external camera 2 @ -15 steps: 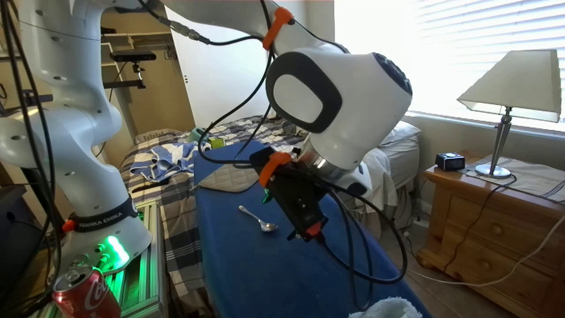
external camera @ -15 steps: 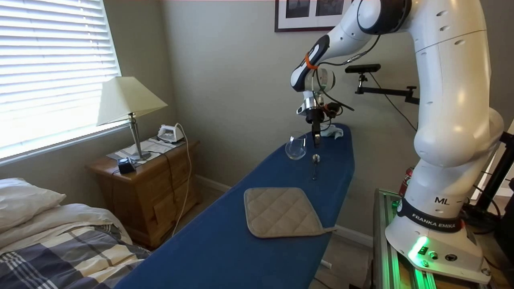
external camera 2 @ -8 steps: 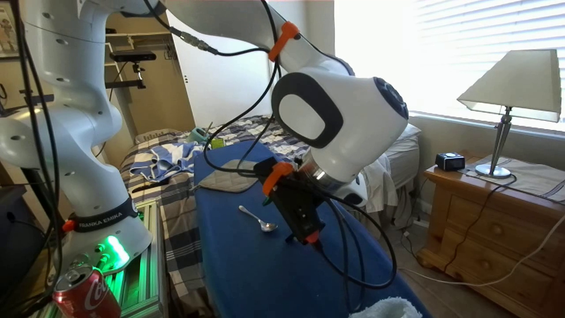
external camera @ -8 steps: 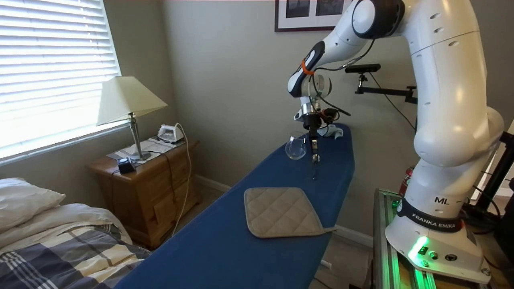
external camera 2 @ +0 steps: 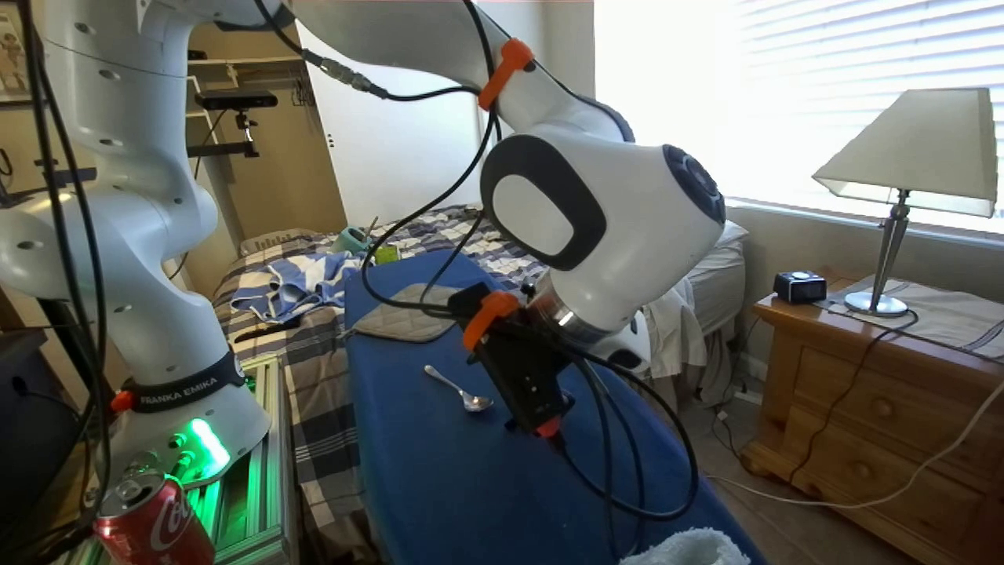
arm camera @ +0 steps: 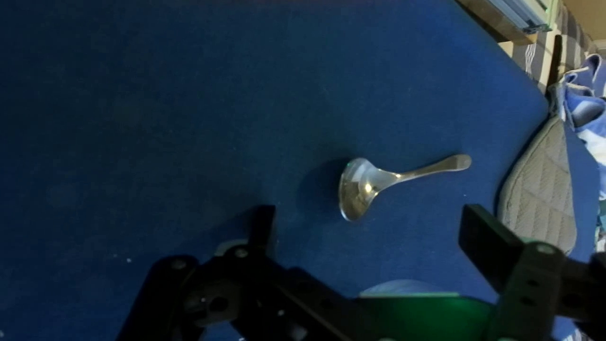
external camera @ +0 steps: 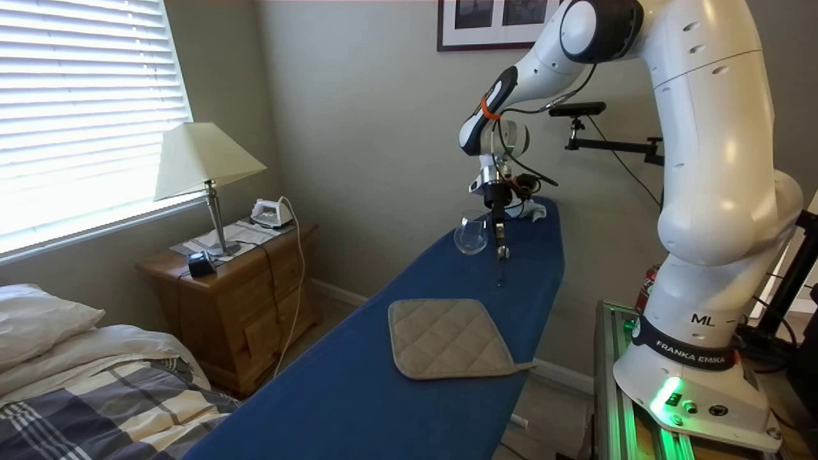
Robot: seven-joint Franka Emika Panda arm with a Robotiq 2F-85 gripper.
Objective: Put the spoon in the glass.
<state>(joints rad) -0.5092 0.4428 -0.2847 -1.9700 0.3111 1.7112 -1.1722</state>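
The spoon lay on the blue ironing board, right of centre in the wrist view, with its bowl toward the middle of the frame and its handle directed right. The gripper was in the spread position: its black fingers stood well apart, at lower centre and lower right of the wrist view. Board surface showed between each finger and the spoon. In an exterior view, right of centre, the gripper pointed downward and its tips overlapped the spoon's bowl in the frame; clearance above the board could not be read from that angle. The glass, clear and short, stood upright on the board, right of centre in an exterior view and just left of the gripper. The quilted pad lay flat below both items in the frame. A lamp and an iron stood on a wooden nightstand, left of centre. A cola can stood at lower left of an exterior view; a white cloth lay at the bottom edge, right of centre.
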